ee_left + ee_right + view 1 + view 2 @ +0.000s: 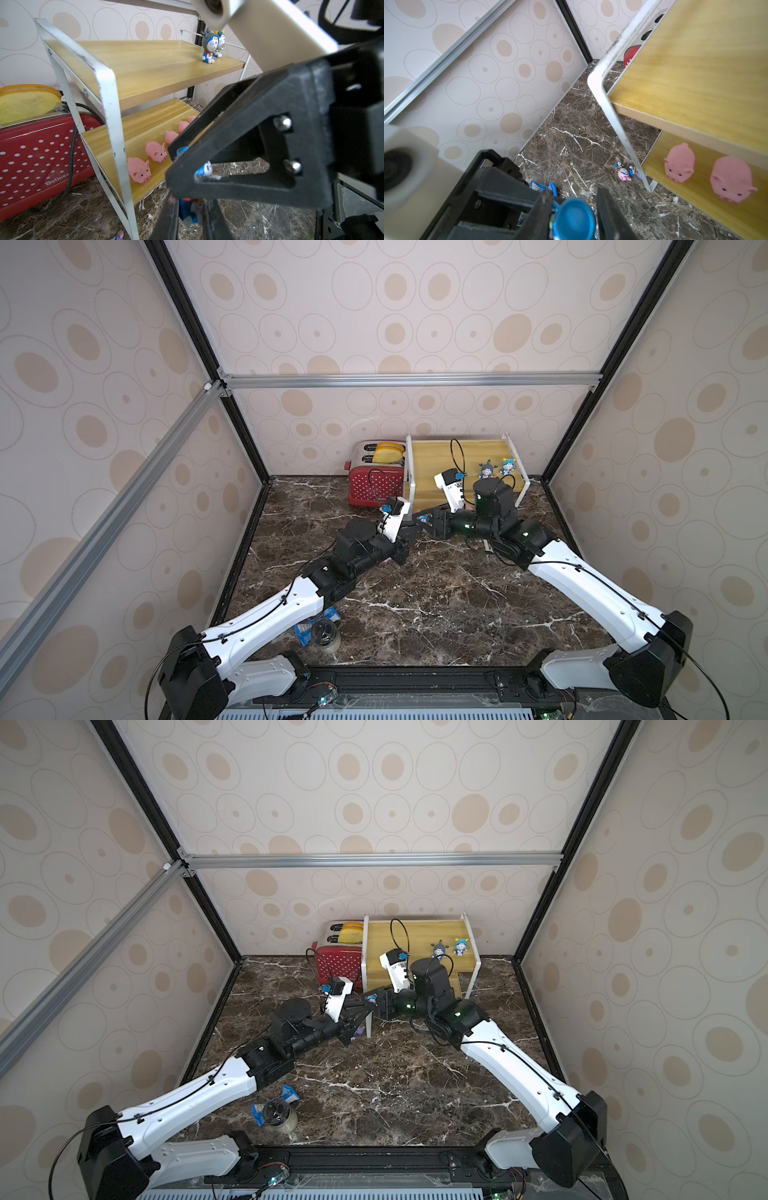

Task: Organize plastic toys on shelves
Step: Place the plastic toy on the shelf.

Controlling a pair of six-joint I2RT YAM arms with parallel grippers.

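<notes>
A: Left wrist view: our left gripper (191,207) pinches the blue figurine (190,215) by its body, in the air near the rack's (108,93) front corner.
B: And our right gripper (574,199)?
A: Its fingers (542,216) bracket the same toy's head; 1 touches it, and we cannot tell whether the other does.
B: We count 5 pink pigs (139,169) in a row on the lower board (135,128), and 2 figurines (208,46) upright on the upper board (145,62).
A: A pink-hatted figurine (624,173) lies on the marble tabletop (581,135) beside the rack's leg.

Bright, even indoor light; soft shadows; wide-angle bending at edges; wrist close-ups blurred
</notes>
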